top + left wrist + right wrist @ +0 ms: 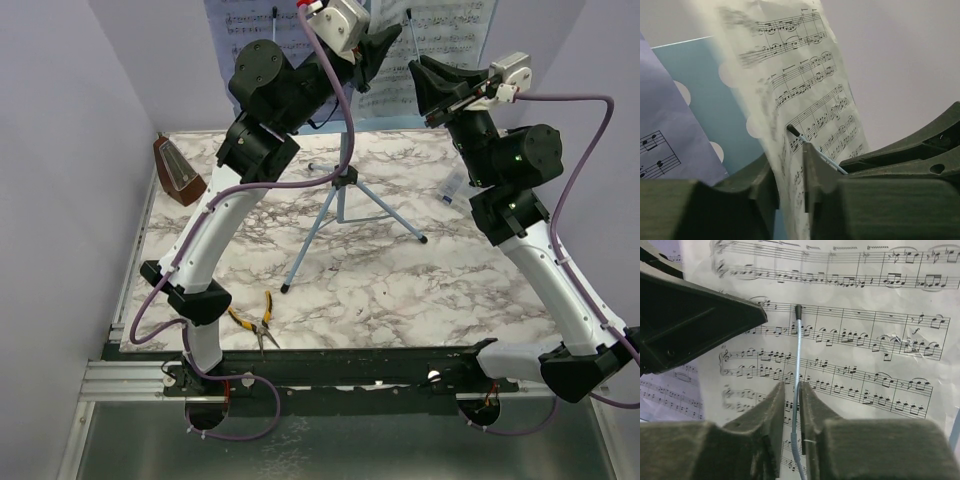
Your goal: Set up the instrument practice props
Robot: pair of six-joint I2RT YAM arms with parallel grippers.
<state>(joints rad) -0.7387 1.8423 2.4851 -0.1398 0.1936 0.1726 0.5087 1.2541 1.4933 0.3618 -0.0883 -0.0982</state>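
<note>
Both arms reach up to the stand (344,182), whose tripod is planted mid-table (420,300). The left gripper (790,165) is only narrowly parted. The curled edge of the sheet (805,75) runs through the gap, just in front of the blue desk (705,100). The right gripper (792,390) is just as narrow (a slit, not a clamp) and straddles the stand's thin wire (798,340), which lies across the sheet. The metronome (178,172) sits upright at the table's far left edge, well apart from the pliers (255,322) by the left arm's base.
</note>
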